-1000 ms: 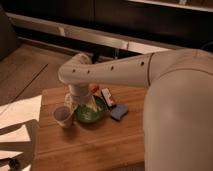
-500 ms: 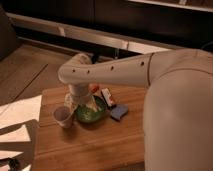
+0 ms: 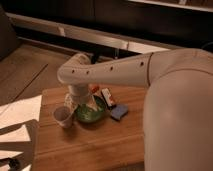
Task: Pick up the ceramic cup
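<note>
**Gripper well above the bowl on a wooden table**

The ceramic cup (image 3: pixel 63 116) stands upright near the left end of the wooden table (image 3: pixel 90 147). It is small, pale whitish-pink and smooth, with a round open rim and walls that taper toward a narrower base. No handle shows.

Just to its right sits the green bowl (image 3: pixel 91 114), wider and shallower, with a glossy rounded rim. Cup and bowl are close together; whether they touch cannot be told.

The robot's arm (image 3: pixel 115 72) is a thick, smooth white tube with a row of small dark holes along its side. It reaches in from the right, bends at a rounded elbow and drops straight down toward the table. At its end the gripper (image 3: pixel 76 102) hangs well above the table, over the back left part of the bowl, higher than and to the right of the cup's rim and overlapping the bowl's left edge. It is partly open, and nothing shows it holding the cup.

A flat, soft-looking blue square (image 3: pixel 119 111) lies just right of the bowl. Behind the bowl lies a small dark oblong packet (image 3: pixel 107 97) with a pale label.

The tabletop is warm brown wood with long straight grain. Bright patches of sunlight fall on the floor at its left.
</note>
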`<action>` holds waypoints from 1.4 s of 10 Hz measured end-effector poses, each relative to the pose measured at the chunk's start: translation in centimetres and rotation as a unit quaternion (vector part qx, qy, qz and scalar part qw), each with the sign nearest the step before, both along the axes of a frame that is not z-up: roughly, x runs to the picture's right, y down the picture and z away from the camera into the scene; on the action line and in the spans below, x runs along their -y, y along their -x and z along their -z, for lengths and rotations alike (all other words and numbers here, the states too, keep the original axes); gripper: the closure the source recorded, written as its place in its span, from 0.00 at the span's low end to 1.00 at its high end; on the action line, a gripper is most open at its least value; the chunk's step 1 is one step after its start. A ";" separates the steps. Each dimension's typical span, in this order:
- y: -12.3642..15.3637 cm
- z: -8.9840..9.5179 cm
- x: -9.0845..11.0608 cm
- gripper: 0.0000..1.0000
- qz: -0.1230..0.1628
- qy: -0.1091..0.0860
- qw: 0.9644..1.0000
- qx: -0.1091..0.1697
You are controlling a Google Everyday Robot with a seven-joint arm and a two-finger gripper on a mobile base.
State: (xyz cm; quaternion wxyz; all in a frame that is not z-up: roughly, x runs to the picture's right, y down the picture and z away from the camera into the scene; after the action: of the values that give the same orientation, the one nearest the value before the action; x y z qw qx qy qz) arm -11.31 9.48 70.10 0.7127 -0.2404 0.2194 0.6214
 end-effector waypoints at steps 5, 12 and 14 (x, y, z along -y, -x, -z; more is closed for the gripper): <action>5.1 0.4 0.6 0.35 0.118 -0.040 0.991 0.041; 5.7 -4.8 -0.8 0.35 0.118 0.026 0.993 0.001; 7.0 -6.4 -1.5 0.35 0.121 0.045 0.992 0.003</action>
State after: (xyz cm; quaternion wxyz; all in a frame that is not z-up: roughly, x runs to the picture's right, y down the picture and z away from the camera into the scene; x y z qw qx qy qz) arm -18.28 11.00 76.50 0.7716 -0.2452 0.2725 0.5198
